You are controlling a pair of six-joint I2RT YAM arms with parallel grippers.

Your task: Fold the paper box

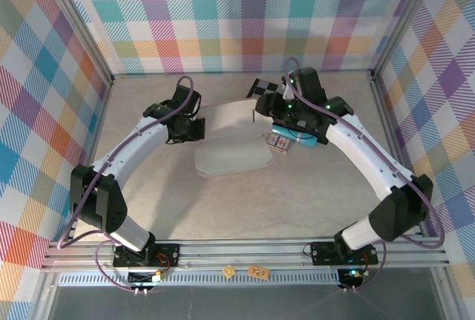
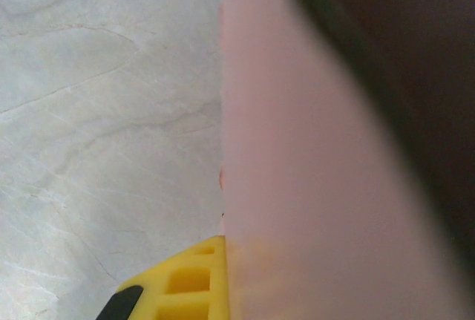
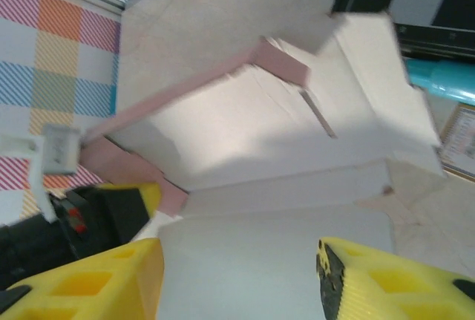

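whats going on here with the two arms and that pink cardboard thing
Two robot arms are folding the paper box, a die-cut pink cardboard sheet on the table. The left gripper is shut on the sheet's left edge. The right gripper is open, its yellow fingers apart above the flat part of the sheet. Some panels are creased and raised, but it is not yet a closed carton.
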